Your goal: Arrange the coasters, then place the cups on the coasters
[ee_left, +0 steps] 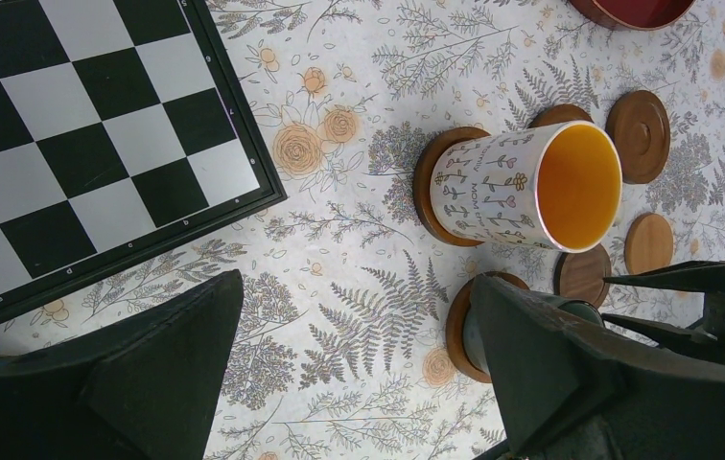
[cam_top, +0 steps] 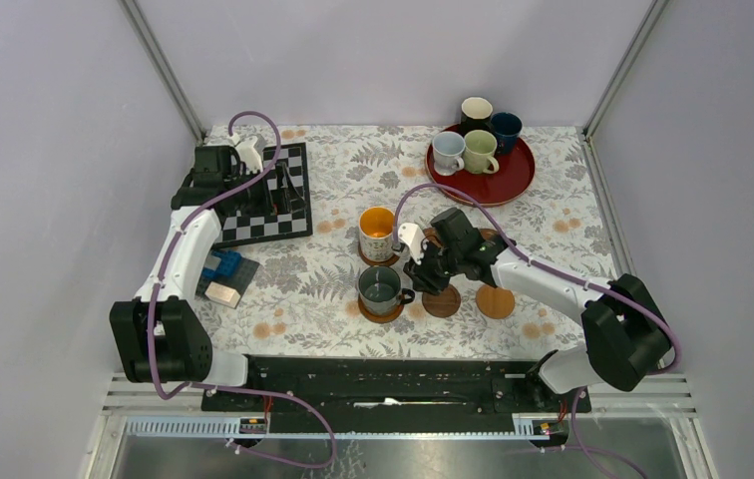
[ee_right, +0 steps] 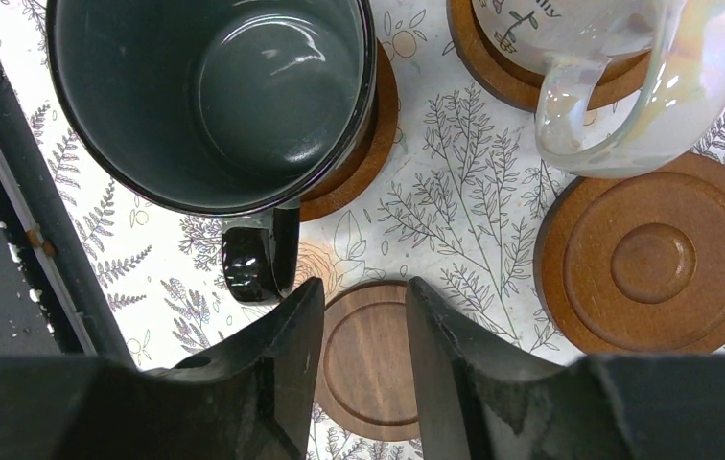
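L fingers (ee_left: 148, 374) wide, empty | R fingers (ee_right: 282, 364) slim gap above dark coaster (ee_right: 365, 369)

Dark grey-green mug (ee_right: 244, 86) sits top left on a coaster (ee_right: 366, 158), handle pointing down at the right gripper (ee_right: 362, 292). The jaws are a little apart with nothing between them, hanging over a darker coaster (ee_right: 363, 369). Top right there's a white mug (ee_right: 570, 29) with a shiny handle on its own coaster (ee_right: 498, 72). Just below it a bare coaster (ee_right: 653, 254) lies on the floral table (ee_right: 455, 211).
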### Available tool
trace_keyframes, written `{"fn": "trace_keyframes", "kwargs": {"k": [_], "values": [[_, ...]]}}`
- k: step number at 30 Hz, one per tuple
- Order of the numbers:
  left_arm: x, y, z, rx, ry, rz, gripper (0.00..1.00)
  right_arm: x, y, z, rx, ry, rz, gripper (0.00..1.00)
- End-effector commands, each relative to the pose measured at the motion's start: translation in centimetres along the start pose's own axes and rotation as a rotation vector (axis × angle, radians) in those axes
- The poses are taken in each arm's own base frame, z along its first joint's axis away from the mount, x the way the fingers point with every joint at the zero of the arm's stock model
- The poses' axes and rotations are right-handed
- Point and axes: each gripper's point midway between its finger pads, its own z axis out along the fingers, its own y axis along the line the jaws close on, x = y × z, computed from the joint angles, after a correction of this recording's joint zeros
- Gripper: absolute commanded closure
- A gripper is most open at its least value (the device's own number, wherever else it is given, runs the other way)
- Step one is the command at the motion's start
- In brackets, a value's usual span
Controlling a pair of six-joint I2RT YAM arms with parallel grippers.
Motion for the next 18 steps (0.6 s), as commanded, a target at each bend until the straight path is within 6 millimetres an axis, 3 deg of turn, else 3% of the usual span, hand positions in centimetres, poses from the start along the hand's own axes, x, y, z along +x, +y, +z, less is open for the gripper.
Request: {"fn": "trace_keyframes", "kwargs": {"k": [1,9,10,11,18], "values": [[-1.4,-0.7,-0.6,0.024,-0.057,0.032,0.01,-0.7,0.8,-0.2,-0.028,-0.027,-0.034,0.54],[-1.4,-0.7,-0.6,0.022,-0.055,0.032,0.01,-0.5,1.4,-0.3,-0.054,-0.023,-0.047,0.46],[-6.6,-2.7,-3.0,0.038,-0.178,0.104,0.01,-0.5,1.4,-0.3,-0.052,-0.024,-0.048,0.45],[-2.1,-0.9,-0.9,0.024,-0.072,0.041,0.01,-0.6,1.5,-0.4,-0.052,-0.025,-0.048,0.45],[-1.5,-0.6,-0.6,0.021,-0.056,0.032,0.01,-0.7,1.7,-0.5,-0.063,-0.031,-0.047,0.43]]}}
